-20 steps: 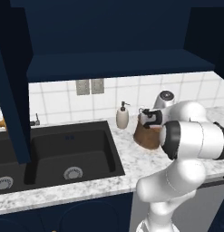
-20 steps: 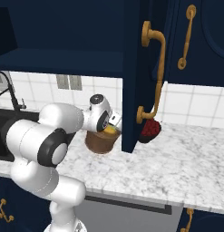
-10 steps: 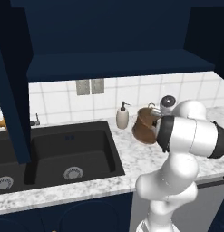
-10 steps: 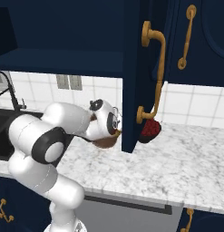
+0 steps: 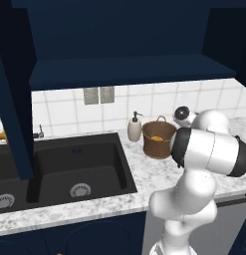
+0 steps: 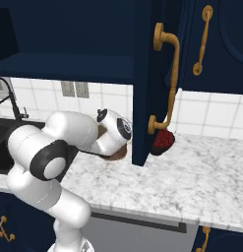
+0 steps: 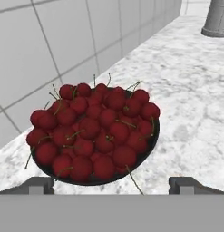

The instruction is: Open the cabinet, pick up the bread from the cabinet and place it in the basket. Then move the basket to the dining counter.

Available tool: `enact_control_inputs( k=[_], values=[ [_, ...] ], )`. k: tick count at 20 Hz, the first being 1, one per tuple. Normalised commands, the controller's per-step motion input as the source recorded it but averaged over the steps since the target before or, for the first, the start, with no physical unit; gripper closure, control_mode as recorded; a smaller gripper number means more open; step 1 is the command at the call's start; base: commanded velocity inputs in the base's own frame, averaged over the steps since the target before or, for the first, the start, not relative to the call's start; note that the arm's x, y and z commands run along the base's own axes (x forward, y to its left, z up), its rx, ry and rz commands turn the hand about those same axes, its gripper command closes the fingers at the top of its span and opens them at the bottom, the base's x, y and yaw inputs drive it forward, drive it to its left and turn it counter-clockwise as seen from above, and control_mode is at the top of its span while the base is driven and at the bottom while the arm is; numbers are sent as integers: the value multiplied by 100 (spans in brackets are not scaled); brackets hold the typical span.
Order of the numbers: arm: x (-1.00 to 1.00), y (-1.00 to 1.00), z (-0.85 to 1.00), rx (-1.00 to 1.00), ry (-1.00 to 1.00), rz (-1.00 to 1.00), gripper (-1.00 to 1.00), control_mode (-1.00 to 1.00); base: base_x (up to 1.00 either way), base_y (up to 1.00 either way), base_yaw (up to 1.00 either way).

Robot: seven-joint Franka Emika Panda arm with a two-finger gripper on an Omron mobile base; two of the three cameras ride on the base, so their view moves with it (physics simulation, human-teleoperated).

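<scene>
**Bread in basket, cabinet door open, jaws spread before a bowl of cherries**

Left base view: the basket (image 5: 157, 140) stands upright on the marbled surface (image 5: 144, 182), just beside the soap dispenser (image 5: 134, 128) and near the right rim of the black sink (image 5: 64, 169). The bread (image 5: 157, 138) lies inside the basket, below its rim. The arm's wide white link crosses in front, right of the basket, hiding the surface beyond it. Above, the cabinet (image 5: 129, 45) stands open, its navy shelf bare in this view, with free air between the shelf's front edge and the basket's hoop handle.

Right base view: the open cabinet door (image 6: 147, 83) hangs edge-on over the surface, its gold handle (image 6: 168, 78) facing right. Its lower edge ends well above the stone. A bowl of cherries (image 6: 163, 141) sits just behind that door, close to the tiled wall. The wrist lies left of the door, over the basket, of which a brown sliver shows.

Hand view: the jaws stand wide apart, holding nothing; the gripper (image 7: 112, 186) looks at the cherries from close by. Open stone stretches to the right, up to a grey cylinder (image 7: 217, 18) at the far corner.
</scene>
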Motion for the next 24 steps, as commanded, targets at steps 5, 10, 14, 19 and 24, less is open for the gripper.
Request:
enact_control_inputs(
  k=[5, 10, 14, 19, 24],
  values=[
    [-34, 15, 57, 9, 0, -3, -100, -100, 0, 0, 0],
    [0, 9, 91, 12, 8, 0, -100, -100, 0, 0, 0],
    [-8, 8, 64, 11, 23, 0, -100, -100, 0, 0, 0],
    [1, 48, -5, 12, 2, 1, -100, -100, 0, 0, 0],
    [4, 26, -11, 16, 1, 7, -100, -100, 0, 0, 0]
  ],
)
